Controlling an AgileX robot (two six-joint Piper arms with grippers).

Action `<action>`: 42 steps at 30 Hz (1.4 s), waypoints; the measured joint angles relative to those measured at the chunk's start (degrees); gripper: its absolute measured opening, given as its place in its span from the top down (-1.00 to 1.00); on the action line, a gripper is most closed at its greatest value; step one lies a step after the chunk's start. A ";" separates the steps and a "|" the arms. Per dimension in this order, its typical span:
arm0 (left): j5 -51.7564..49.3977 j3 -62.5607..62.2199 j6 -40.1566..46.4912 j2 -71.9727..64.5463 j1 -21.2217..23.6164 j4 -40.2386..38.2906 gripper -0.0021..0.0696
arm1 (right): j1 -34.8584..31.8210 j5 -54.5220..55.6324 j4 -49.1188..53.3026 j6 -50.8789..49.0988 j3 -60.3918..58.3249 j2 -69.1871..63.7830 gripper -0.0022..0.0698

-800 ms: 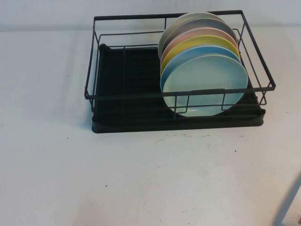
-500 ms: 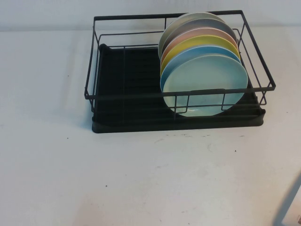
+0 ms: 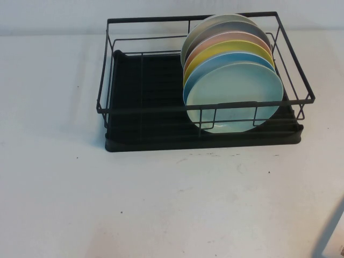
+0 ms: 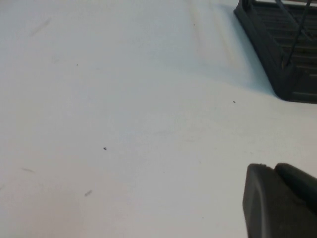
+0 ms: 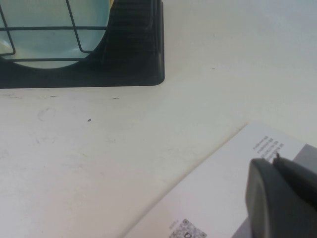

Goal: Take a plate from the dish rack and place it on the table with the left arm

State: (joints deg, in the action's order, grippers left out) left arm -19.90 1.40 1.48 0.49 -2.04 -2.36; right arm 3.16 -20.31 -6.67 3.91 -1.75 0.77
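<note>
Pale wall [image 3: 54,16] behind — soft, even light

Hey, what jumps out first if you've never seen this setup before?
A row of colourful plates, mint-green plate in front, stands on edge in the right half of the black dish rack at the far side of the white table. Neither arm has reached it: the left gripper is over bare table beside the rack, and the right gripper is over a printed white sheet at the table's near right.
</note>
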 joint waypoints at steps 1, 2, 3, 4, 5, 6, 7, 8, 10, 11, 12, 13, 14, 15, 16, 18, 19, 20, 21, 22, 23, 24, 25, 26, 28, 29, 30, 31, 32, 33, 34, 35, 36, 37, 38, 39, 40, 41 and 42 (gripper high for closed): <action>0.00 0.00 -0.83 0.00 0.00 -1.48 0.95 | 0.00 0.00 0.00 0.00 0.00 0.00 0.99; 0.14 0.00 -1.48 0.00 0.00 -3.09 0.95 | 0.00 0.00 0.00 0.00 0.00 0.00 0.99; 0.29 0.00 -2.71 0.00 0.00 -5.56 0.95 | 0.00 0.00 0.00 0.00 0.00 0.00 0.99; 0.93 0.00 -3.79 0.00 0.00 -8.42 0.95 | 0.00 0.00 0.00 0.00 0.00 0.00 0.99; 1.52 0.00 -4.57 0.00 0.00 -11.56 0.95 | 0.00 0.00 0.00 0.00 0.00 0.00 0.99; 2.81 0.00 -5.50 0.00 0.00 -14.91 0.95 | 0.00 0.00 0.00 0.00 0.00 0.00 0.99; 4.36 0.00 -6.32 0.00 0.00 -18.28 0.95 | 0.00 0.00 0.00 0.00 0.00 0.00 0.99; 5.69 0.00 -6.91 0.00 0.00 -20.92 0.95 | 0.00 0.00 0.00 0.00 0.00 0.00 0.99; 8.46 0.00 -7.57 0.00 0.00 -25.83 0.95 | 0.00 0.00 0.00 0.00 0.00 0.00 0.99; 9.50 0.00 -7.70 0.00 0.00 -27.06 0.95 | 0.00 0.00 0.00 0.00 0.00 0.00 0.99; 10.40 0.00 -7.81 0.00 0.00 -27.93 0.95 | 0.00 0.00 0.00 0.00 0.00 0.00 0.99; 11.02 0.00 -7.81 0.00 0.00 -28.47 0.95 | 0.00 0.00 0.00 0.00 0.00 0.00 0.99; 11.32 0.00 -7.81 0.00 0.00 -28.69 0.95 | 0.00 0.00 0.00 0.00 0.00 0.00 0.99; 11.44 0.00 -7.81 0.00 0.00 -28.99 0.95 | 0.00 0.00 0.00 0.00 0.00 0.00 0.99; 11.44 0.00 -7.92 0.00 0.00 -29.22 0.95 | 0.00 0.00 0.00 0.00 0.00 0.00 0.99; 11.96 0.00 -8.05 0.00 0.00 -29.52 0.95 | 0.00 0.00 0.00 0.00 0.00 0.00 0.99; 12.60 0.00 -8.32 0.00 0.00 -30.03 0.95 | 0.00 0.00 0.00 0.00 0.00 0.00 0.99; 13.45 0.00 -8.55 0.00 0.00 -30.76 0.95 | 0.00 0.00 0.00 0.00 0.00 0.00 0.99; 14.34 0.00 -8.71 0.00 0.00 -32.19 0.95 | 0.00 0.00 0.00 0.00 0.00 0.00 0.99; 14.83 0.00 -8.85 0.00 0.00 -33.88 0.95 | 0.00 0.00 0.00 0.00 0.00 0.00 0.99; 14.70 0.00 -8.94 0.00 0.00 -34.86 0.95 | 0.00 0.00 0.00 0.00 0.00 0.00 0.99; 13.34 -0.27 -8.94 0.00 0.00 -35.46 0.95 | 0.00 0.00 0.00 0.00 0.00 0.00 0.99; 10.67 -1.14 -8.62 0.00 0.00 -35.57 0.95 | 0.00 0.00 0.00 0.00 0.00 0.00 0.99; 7.91 -2.38 -7.90 -0.11 0.00 -35.57 0.95 | 0.00 0.00 0.00 0.00 0.00 0.00 0.99; 0.69 -7.07 -4.75 -2.37 0.00 -35.57 0.95 | 0.00 0.00 0.00 0.00 0.00 0.00 0.99; -2.19 -9.37 -2.64 -3.94 0.00 -35.47 0.95 | 0.00 0.00 0.00 0.00 0.00 0.00 0.99; -5.76 -12.52 -0.18 -6.29 0.00 -35.36 0.95 | 0.00 0.00 0.00 0.00 0.00 0.00 0.99; -9.31 -15.87 2.72 -9.02 0.00 -35.09 0.95 | 0.00 0.00 0.00 0.00 0.00 0.00 0.99; -12.83 -19.47 5.42 -11.97 0.00 -34.80 0.95 | 0.00 0.00 0.00 0.00 0.00 0.00 0.99; -16.31 -23.20 9.21 -15.11 0.00 -34.46 0.95 | 0.00 0.00 0.00 0.00 0.00 0.00 0.99; -19.75 -26.96 13.38 -18.41 0.00 -34.20 0.95 | 0.00 0.00 0.00 0.00 0.00 0.00 0.99; -23.13 -30.71 17.70 -21.71 0.00 -34.01 0.95 | 0.00 0.00 0.00 0.00 0.00 0.00 0.99; -25.71 -33.60 21.01 -24.40 0.00 -33.81 0.95 | 0.00 0.00 0.00 0.00 0.00 0.00 0.99; -28.70 -37.05 24.98 -27.72 0.00 -33.81 0.95 | 0.00 0.00 0.00 0.00 0.00 0.00 0.99; -31.45 -40.26 28.84 -30.96 0.00 -33.81 0.95 | 0.00 0.00 0.00 0.00 0.00 0.00 0.99; -33.39 -42.70 32.62 -33.50 0.00 -33.70 0.95 | 0.00 0.00 0.00 0.00 0.00 0.00 0.99; -35.71 -45.50 36.21 -36.51 0.00 -33.59 0.95 | 0.00 0.00 0.00 0.00 0.00 0.00 0.99; -37.68 -48.08 39.61 -39.41 0.00 -33.59 0.95 | 0.00 0.00 0.00 0.00 0.00 0.00 0.99; -39.43 -49.94 42.13 -42.14 0.00 -33.59 0.95 | 0.00 0.00 0.00 0.00 0.00 0.00 0.99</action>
State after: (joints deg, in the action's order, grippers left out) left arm -59.33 -48.54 43.60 -41.66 -2.04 -35.95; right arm 3.16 -20.31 -6.67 3.91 -1.75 0.77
